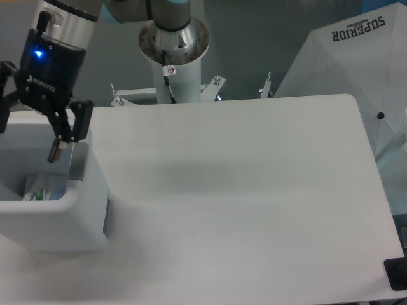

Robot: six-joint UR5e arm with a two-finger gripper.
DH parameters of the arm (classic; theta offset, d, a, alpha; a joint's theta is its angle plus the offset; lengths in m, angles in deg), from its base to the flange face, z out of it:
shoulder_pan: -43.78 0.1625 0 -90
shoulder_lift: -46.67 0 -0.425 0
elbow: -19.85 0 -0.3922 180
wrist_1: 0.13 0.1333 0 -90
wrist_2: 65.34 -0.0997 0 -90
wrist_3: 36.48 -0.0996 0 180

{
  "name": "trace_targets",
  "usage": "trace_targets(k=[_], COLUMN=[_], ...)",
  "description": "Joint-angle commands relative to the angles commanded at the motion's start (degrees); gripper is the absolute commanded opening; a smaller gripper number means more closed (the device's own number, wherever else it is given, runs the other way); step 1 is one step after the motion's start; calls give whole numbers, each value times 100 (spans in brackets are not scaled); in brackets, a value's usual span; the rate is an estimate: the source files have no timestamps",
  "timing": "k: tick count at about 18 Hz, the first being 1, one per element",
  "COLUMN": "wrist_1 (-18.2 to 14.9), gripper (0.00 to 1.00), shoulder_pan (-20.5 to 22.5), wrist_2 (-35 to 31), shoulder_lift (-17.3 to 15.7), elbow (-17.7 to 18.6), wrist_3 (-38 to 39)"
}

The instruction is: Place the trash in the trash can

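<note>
At the tabletop's [241,190] near-left corner, the large white boxy plastic trash can [57,219] holds a crumpled clear-white wrapper with a green bit [37,190]; no bottle shows. Directly above, toward twelve o'clock, the black two-finger end effector [28,143] hangs tilted, fingers spread wide, empty.

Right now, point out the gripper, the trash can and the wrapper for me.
gripper [28,143]: fixed camera, midway between the spread fingertips.
trash can [70,216]: fixed camera, on its white front wall.
wrapper [38,190]: fixed camera, the white-and-green bit visible inside the can.
</note>
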Motion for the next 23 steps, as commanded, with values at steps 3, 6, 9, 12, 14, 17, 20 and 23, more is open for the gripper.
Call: trace_targets(k=[3,6,9,12,14,17,20,23], wrist_1=[-9,-26,-53,-53,-53,-44,-53,-53], gripper=[100,100,100,100,100,100,100,100], shoulder_pan=[439,958,1380,1741,1917,2180,2348,2480], wrist_2=[9,9,-9,-52,-210,-448,-535,-1098], shoulder_lift=[0,26,44,131,176,272,614,756], elbow=[-9,0,70,272,526,896,967,984], wrist_3=[-61,-219,-290,-824,-1342,-2168,-2942,-3751])
